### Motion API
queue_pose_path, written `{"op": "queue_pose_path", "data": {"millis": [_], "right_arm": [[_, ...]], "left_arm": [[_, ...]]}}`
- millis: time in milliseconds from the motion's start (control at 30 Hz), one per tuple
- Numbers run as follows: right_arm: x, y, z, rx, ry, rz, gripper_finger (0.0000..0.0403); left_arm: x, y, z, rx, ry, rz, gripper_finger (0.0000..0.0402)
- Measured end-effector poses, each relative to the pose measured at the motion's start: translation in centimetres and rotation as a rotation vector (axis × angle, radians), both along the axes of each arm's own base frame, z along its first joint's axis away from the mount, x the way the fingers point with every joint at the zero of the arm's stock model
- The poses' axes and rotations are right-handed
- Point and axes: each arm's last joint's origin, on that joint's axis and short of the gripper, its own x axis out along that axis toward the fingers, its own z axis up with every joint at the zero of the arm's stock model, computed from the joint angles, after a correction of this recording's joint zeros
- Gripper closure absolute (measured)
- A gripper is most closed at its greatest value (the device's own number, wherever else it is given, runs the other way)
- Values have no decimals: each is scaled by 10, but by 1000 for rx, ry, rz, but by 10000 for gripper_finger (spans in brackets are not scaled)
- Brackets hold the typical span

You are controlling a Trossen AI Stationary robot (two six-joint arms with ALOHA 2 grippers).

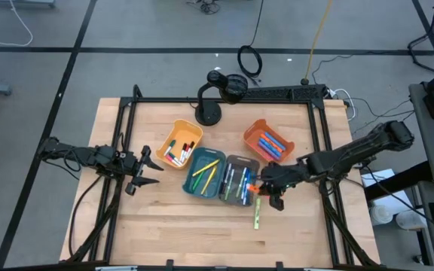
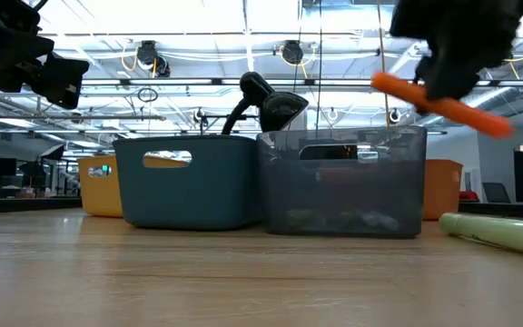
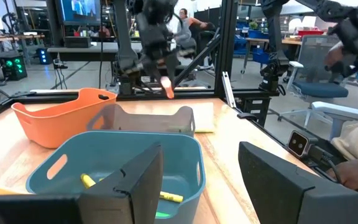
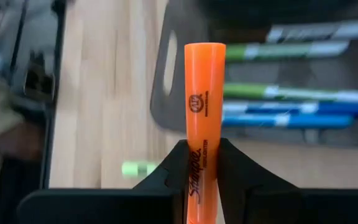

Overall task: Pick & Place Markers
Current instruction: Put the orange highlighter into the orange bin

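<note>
Right gripper (image 4: 202, 163) jaws were clamped narrow on the orange marker (image 4: 204, 93), gripping near mid-barrel so its length stuck out on both sides. It hung in the air over the near edge of the grey bin (image 1: 239, 179), which already held green and blue markers (image 4: 291, 106). Judgement: light, stiff, smooth plastic barrel, so it could pivot in a two-point pinch; the mid-barrel grip should hold steadier. A pale green marker (image 1: 257, 213) lay on the table (image 1: 164, 226) just beside the grey bin. Teal bin (image 1: 204, 172) held yellow ones. Left gripper (image 1: 143, 172) waited half open and empty, near the yellow bin (image 1: 179, 144).
</note>
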Motion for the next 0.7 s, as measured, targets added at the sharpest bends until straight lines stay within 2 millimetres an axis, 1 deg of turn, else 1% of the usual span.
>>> {"op": "queue_pose_path", "data": {"millis": [133, 333, 400, 500, 600, 700], "right_arm": [[-8, -9, 17, -82, -107, -144, 363], [-15, -31, 33, -243, -220, -424, 359], [-17, -41, 34, -249, -214, -511, 359], [-21, -57, 30, -257, -150, -598, 362], [-25, -71, 25, -293, -70, -654, 361], [-26, -82, 22, -320, -30, -690, 352]], "left_arm": [[0, 0, 0, 0, 0, 0, 188], [0, 0, 0, 0, 0, 0, 188], [0, 0, 0, 0, 0, 0, 188], [0, 0, 0, 0, 0, 0, 188], [0, 0, 0, 0, 1, 0, 188], [0, 0, 0, 0, 1, 0, 188]]}}
